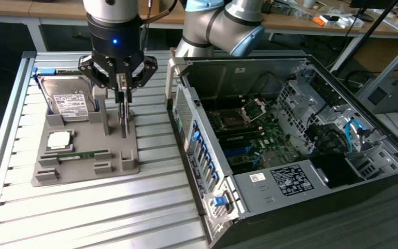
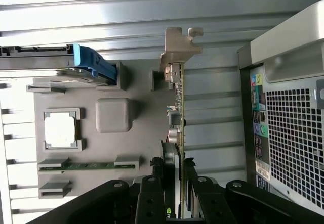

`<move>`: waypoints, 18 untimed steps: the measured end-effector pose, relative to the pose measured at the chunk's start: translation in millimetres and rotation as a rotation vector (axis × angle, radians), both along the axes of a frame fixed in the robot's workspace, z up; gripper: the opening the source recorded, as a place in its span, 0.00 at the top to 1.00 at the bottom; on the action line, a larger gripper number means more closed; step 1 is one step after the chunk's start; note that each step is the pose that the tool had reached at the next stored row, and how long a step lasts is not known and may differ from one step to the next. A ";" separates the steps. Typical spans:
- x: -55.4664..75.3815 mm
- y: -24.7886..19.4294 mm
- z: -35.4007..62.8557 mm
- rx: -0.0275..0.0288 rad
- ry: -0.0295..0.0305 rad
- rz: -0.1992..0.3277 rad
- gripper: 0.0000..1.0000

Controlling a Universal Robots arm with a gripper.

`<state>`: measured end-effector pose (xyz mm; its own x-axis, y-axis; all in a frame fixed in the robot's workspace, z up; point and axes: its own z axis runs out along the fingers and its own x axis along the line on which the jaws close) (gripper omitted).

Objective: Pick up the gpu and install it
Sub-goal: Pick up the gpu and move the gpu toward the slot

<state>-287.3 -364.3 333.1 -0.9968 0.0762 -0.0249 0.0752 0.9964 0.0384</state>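
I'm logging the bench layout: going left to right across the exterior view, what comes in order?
Hard drive → gpu, upright, gripped in the hand → open computer case.

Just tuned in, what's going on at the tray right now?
The gripper hangs over the grey parts tray, its fingers shut on the top edge of the gpu. The card is held upright, already lifted out of its tray slot. The open computer case sits beside the tray, on the exterior view's right.
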 end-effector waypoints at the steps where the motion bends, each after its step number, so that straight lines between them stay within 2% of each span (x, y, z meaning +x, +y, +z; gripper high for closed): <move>1: 0.0 0.0 0.4 0.0000 -0.0001 0.000 0.73; 18: 0.0 0.0 10.0 0.0000 0.0000 0.000 0.73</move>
<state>-287.3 -364.3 343.1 -0.9968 0.0761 -0.0249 0.0751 0.9964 0.0384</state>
